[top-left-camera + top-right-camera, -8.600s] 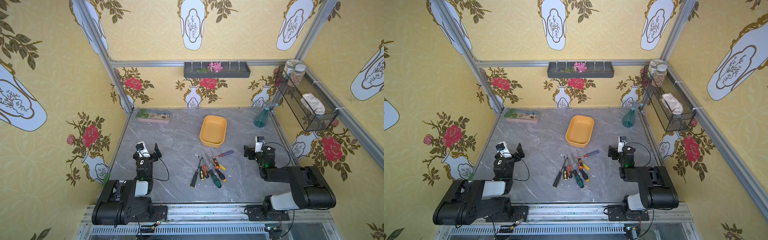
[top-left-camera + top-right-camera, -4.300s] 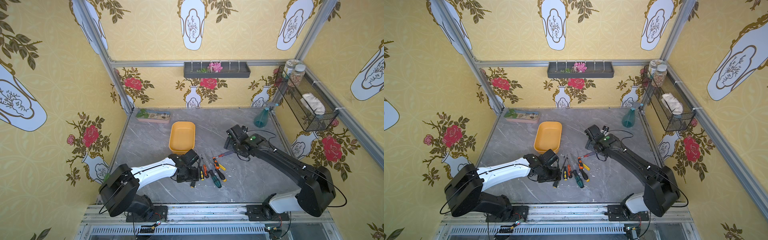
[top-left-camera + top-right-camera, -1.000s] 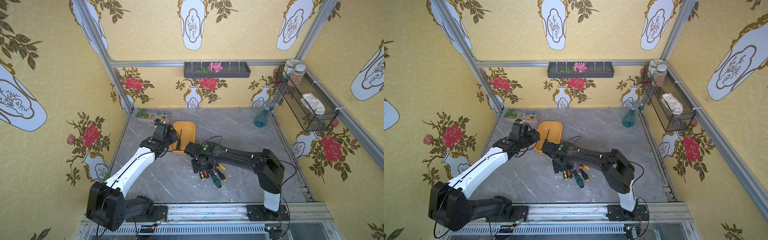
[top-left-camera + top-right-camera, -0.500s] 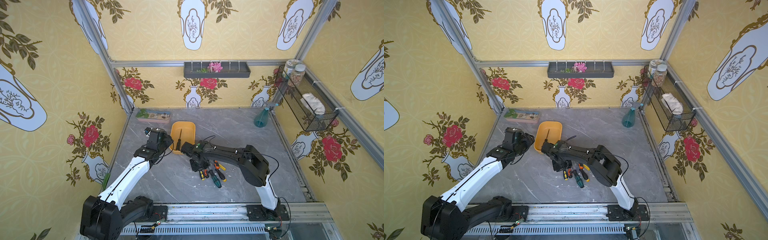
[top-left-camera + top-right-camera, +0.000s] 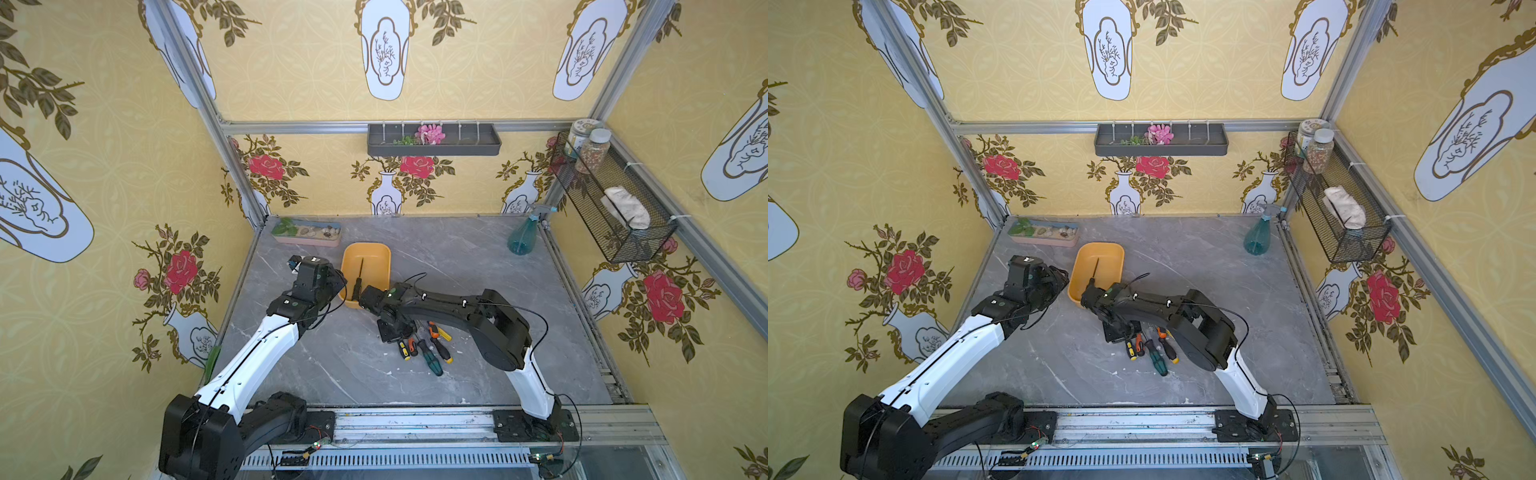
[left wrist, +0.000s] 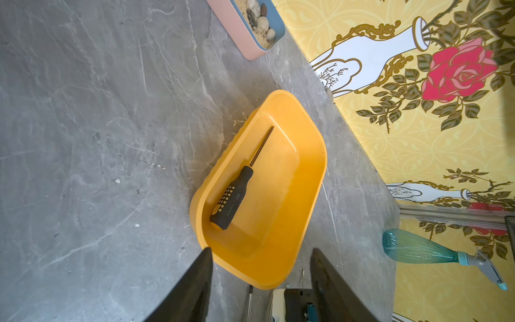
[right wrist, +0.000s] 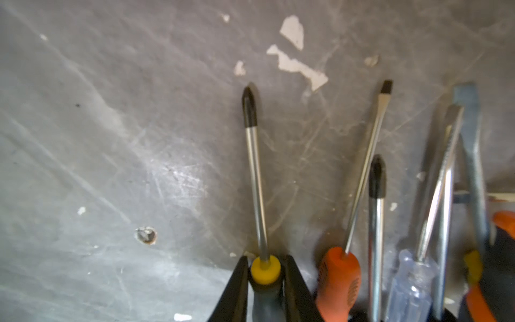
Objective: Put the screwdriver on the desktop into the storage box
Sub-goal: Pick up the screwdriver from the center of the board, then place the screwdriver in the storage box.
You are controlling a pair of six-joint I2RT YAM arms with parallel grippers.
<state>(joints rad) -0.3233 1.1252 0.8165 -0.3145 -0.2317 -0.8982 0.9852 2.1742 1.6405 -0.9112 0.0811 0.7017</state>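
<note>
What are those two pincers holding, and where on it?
The right pincer clamps the yellow-collared screwdriver by its handle, just behind the collar. The left pincer is open, holding nothing.

Mid-frame in both top views, the black arm (image 5: 440, 305) (image 5: 1142, 305) hid the right gripper (image 7: 265, 274). An edge cropped the orange plastic screwdriver handle (image 7: 338, 281).

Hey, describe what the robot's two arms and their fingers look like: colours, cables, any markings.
Both match: the left arm and right arm each have a glossy white link near the base, with chunky black joints elsewhere. Thin black cables loop alongside, a small green light glows near each wrist, and the fingers are flat, tapered black blades.
</note>
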